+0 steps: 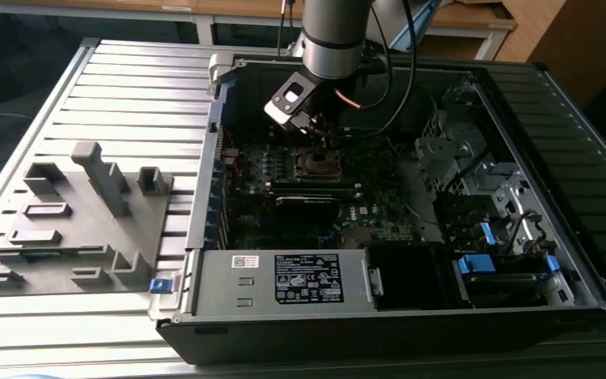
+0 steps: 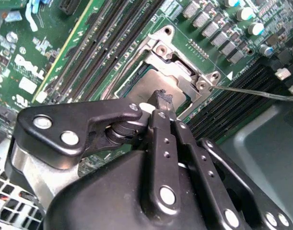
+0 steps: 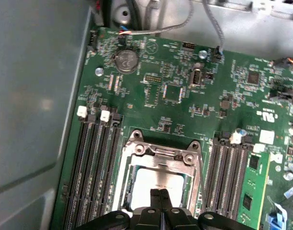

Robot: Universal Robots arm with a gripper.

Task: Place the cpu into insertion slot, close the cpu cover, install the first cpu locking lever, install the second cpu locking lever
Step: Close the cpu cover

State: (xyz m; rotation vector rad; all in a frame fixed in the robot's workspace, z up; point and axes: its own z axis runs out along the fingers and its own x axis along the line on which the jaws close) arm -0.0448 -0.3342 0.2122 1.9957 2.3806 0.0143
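The black two-fingered gripper (image 3: 158, 192) is clenched: in both wrist views its slim fingertips (image 2: 161, 97) press flat against each other, with only a thin seam between them. The tips hang directly over the cpu (image 3: 153, 181), a small flat square chip with a silvery-grey metal top; I cannot tell whether they touch it. The chip is seated in the insertion slot (image 3: 123, 184), a square dark socket with a thin silver rim set in green circuit board.

The cpu cover (image 3: 161, 155), a thin square silver metal frame with a cut-out centre, lies down around the chip, and the chip's top shows through the opening. In the second wrist view a thin silver wire lever (image 2: 259, 92) runs from one corner of the socket out over the neighbouring slots, away from the frame.

Long narrow black memory slots (image 3: 96, 167) flank the socket on both sides. Farther along the board sits a round silver coin battery (image 3: 125, 61).

In the exterior view the grey cylindrical arm (image 1: 331, 39) reaches down into the open black computer case (image 1: 211, 158). The case lies on a grey slatted metal table (image 1: 124, 87), with a grey moulded fixture (image 1: 72, 221) beside it on the exterior view's left
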